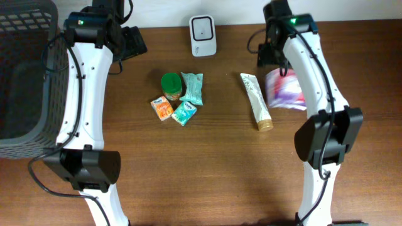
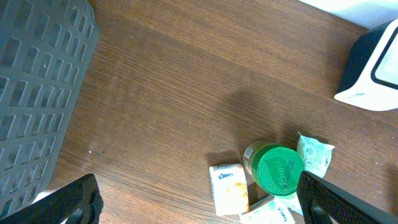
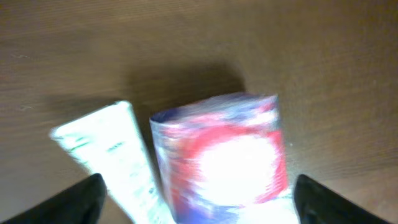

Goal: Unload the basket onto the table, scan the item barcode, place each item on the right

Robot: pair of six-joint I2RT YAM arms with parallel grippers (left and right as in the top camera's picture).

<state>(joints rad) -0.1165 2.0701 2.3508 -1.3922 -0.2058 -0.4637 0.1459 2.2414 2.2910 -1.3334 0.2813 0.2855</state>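
The left tool [image 2: 199, 205] and right tool [image 3: 200, 205] stand open, empty. The pink-and-purple packet [image 1: 286, 89] lies just right of the tube, well apart from the scanner [image 1: 203, 34] at the back edge. I cannot tell whether it is scanned.

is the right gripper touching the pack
Cannot tell. In the right wrist view the pack lies between the open fingers of the right gripper, but blur hides any gap; overhead, the arm covers the fingers.

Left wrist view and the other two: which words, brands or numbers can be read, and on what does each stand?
"Kleenex": on the tissue pack.
Too small to read: print on the green lid, mark on the scanner.
Too blurred to read: print on the tube and the pouch.
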